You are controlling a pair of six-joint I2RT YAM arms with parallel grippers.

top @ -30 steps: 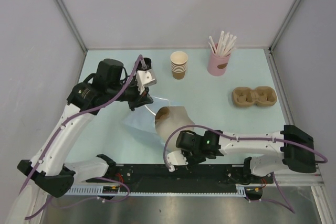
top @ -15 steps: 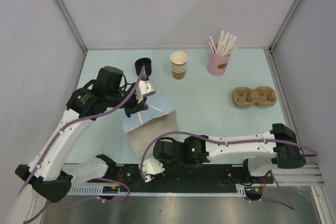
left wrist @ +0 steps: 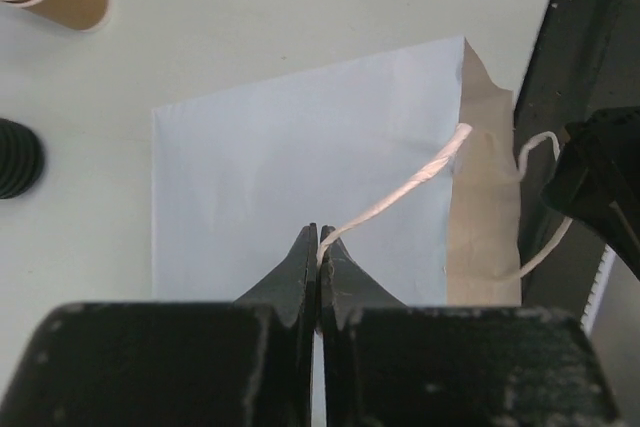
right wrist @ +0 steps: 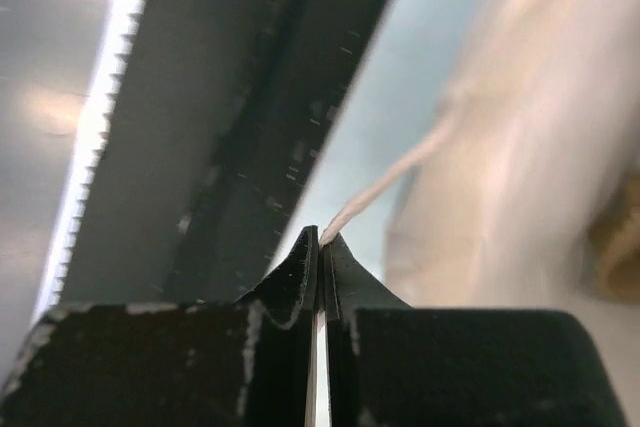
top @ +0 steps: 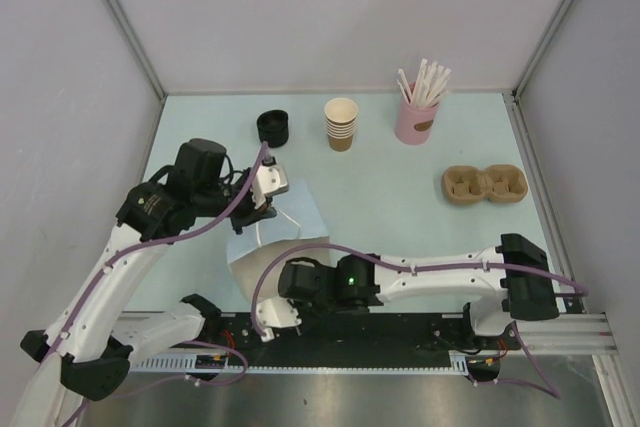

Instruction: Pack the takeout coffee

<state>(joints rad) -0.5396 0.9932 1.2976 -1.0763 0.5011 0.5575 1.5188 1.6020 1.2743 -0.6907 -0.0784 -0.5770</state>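
Note:
A paper bag (top: 278, 239), pale blue outside and brown inside, is held up by its handles near the front. My left gripper (top: 261, 215) is shut on one white string handle (left wrist: 400, 190) of the bag (left wrist: 300, 177), with the jaws pressed together (left wrist: 319, 247). My right gripper (top: 268, 319) is at the near edge and is shut (right wrist: 322, 237) on the other string handle (right wrist: 390, 182), which runs to the bag (right wrist: 540, 147). The lidded takeout coffee cup is not in view.
A round black ribbed object (top: 271, 127) stands at the back left and also shows in the left wrist view (left wrist: 15, 157). A stack of lidless brown cups (top: 341, 124), a pink cup of white sticks (top: 417, 112) and a brown cup carrier (top: 485, 185) stand further right. The black base rail (top: 380, 337) runs along the near edge.
Both grippers moved left and toward the near edge, each still holding a handle. The bag went with them.

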